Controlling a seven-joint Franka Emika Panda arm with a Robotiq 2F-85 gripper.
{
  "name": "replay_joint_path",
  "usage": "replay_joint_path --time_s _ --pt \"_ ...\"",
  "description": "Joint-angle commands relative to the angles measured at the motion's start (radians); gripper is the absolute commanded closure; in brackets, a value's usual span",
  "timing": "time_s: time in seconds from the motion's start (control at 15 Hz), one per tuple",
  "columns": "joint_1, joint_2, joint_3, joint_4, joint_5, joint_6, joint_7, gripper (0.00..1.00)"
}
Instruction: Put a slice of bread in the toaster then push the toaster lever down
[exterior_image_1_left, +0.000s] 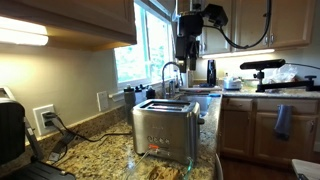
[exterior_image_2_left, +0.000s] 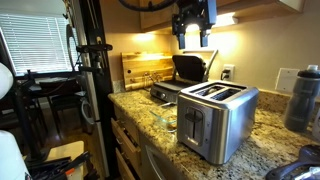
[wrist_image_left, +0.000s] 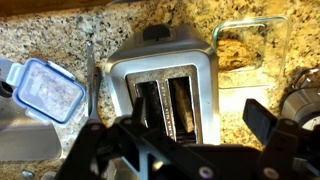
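Granite countertop (wrist_image_left: 50, 35) in a kitchen carries everything, with the toaster (wrist_image_left: 165, 85) standing slots up so it can be loaded from above. Nearest the wrist camera, the claw (wrist_image_left: 170, 120) hangs straight over the toaster, its fingers spread wide with nothing between them. In both exterior views it is well clear of the toaster's top. A tan edge in one slot looks like the slice of bread (wrist_image_left: 181, 105), standing on edge inside the toaster, which would explain the empty claw. If so, what remains is the toaster lever (wrist_image_left: 155, 33), a dark tab on the toaster's narrow end, and I judge it not yet pressed. The claw sits over the slots rather than over that end, so it would need to shift toward the lever and then bear down. Beside one long side of the toaster lies a glass dish (wrist_image_left: 250, 19), and a blue-lidded box (wrist_image_left: 50, 90) sits off to the toaster's side. Farther behind the toaster are a black grill (exterior_image_2_left: 185, 70) and a bright window (exterior_image_1_left: 150, 45).
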Motion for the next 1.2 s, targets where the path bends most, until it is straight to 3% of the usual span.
replay_joint_path --time_s 0.0,0.27,0.33,1.13 --pt "-0.008 -0.064 0.0 -0.117 0.004 0.067 0.027 0.0" --pt "-0.013 -0.063 -0.005 -0.163 -0.003 0.113 0.026 0.0" --pt "-0.005 -0.007 -0.001 -0.099 0.001 0.075 0.011 0.0" --pt "-0.009 -0.004 0.005 -0.095 -0.014 0.071 0.016 0.0"
